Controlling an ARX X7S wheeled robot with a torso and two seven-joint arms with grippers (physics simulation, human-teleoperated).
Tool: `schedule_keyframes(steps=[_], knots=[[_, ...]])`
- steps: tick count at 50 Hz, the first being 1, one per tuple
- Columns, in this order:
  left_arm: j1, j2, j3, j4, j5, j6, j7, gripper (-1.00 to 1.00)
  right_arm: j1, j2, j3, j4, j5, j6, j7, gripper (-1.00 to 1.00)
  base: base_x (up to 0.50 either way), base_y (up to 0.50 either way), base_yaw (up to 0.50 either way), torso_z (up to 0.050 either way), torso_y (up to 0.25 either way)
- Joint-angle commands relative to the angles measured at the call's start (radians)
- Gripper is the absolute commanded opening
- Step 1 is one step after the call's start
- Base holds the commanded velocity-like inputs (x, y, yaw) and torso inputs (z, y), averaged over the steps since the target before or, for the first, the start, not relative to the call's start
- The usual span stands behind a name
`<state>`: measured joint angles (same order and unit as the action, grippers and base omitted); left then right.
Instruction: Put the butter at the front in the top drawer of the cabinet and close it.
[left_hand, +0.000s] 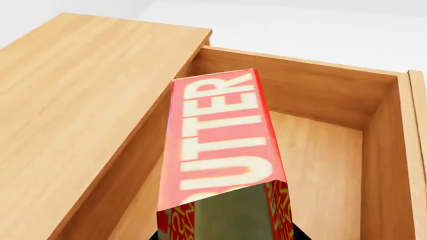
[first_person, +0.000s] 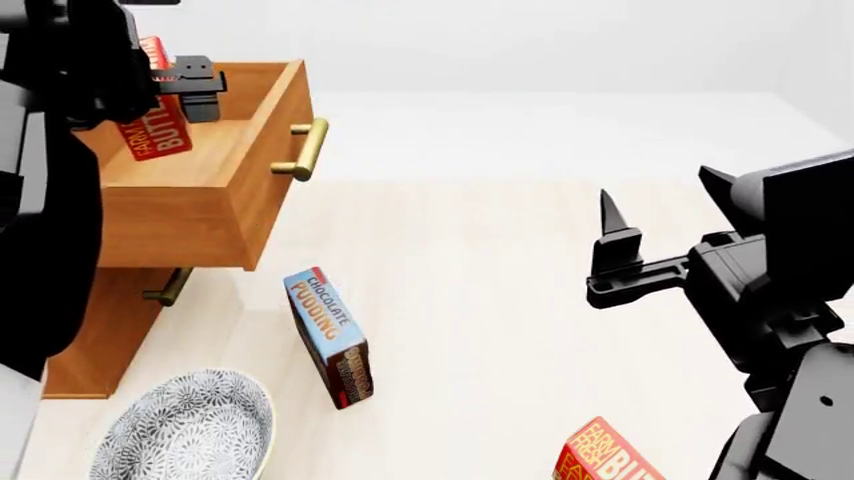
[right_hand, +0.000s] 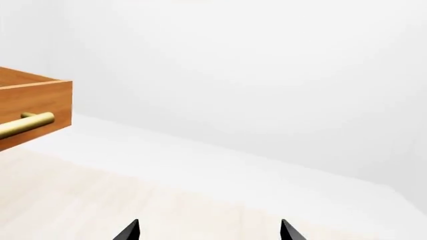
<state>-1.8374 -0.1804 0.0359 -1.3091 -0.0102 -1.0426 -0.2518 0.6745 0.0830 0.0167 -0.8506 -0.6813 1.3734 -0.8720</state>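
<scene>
Butter (left_hand: 220, 140) fills my left wrist view, a red carton with big pale letters, and it hangs over the open top drawer (left_hand: 320, 150). My left gripper (first_person: 180, 85) is clenched on this carton, and in the head view I see it hold the butter above the drawer's wooden floor, tilted a bit. The drawer is pulled well out of the cabinet (first_person: 100, 330), and its brass bar handle (first_person: 304, 150) sticks out at the front. I can see a second brass handle (first_person: 170, 288) on the drawer below it.

My right gripper (first_person: 617, 235) hangs in the air, well apart from the cabinet. Its two black fingertips (right_hand: 130, 231) stand wide apart in the right wrist view, with nothing between them.

On the pale floor lies a blue chocolate pudding box (first_person: 330, 335), standing on its edge, near the cabinet. A round bowl (first_person: 187, 430) with a grey leaf pattern sits just beside the cabinet's low corner. Another butter carton (first_person: 607, 455) pokes up at the low edge of the head view, under my right arm.
</scene>
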Motion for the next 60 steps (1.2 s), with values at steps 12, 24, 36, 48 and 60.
schedule_keyframes(steps=[12, 24, 36, 48, 60], knots=[[0.014, 0.004, 0.0, 0.0, 0.01, 0.009, -0.028, -1.0, -0.039, 0.004, 0.013, -0.017, 0.023, -0.009, 0.002, 1.0, 0.0, 0.0, 0.0, 0.001, 0.002], [0.031, 0.006, 0.007, 0.0, 0.01, 0.013, -0.028, -1.0, -0.051, 0.001, 0.018, -0.024, 0.036, -0.012, 0.005, 1.0, 0.0, 0.0, 0.0, 0.0, 0.001], [0.041, 0.006, 0.0, 0.0, 0.009, 0.008, -0.035, -1.0, -0.062, -0.001, 0.024, -0.024, 0.05, -0.021, 0.012, 1.0, 0.0, 0.0, 0.0, 0.001, 0.001], [0.05, 0.006, -0.007, 0.0, 0.009, 0.007, -0.038, -1.0, -0.07, -0.003, 0.03, -0.027, 0.064, -0.025, 0.018, 1.0, 0.0, 0.0, 0.0, 0.0, 0.001], [0.056, 0.009, -0.007, 0.0, 0.009, 0.006, -0.027, -1.0, -0.077, -0.001, 0.034, -0.032, 0.075, -0.025, 0.024, 1.0, 0.0, 0.0, 0.0, 0.001, 0.001]])
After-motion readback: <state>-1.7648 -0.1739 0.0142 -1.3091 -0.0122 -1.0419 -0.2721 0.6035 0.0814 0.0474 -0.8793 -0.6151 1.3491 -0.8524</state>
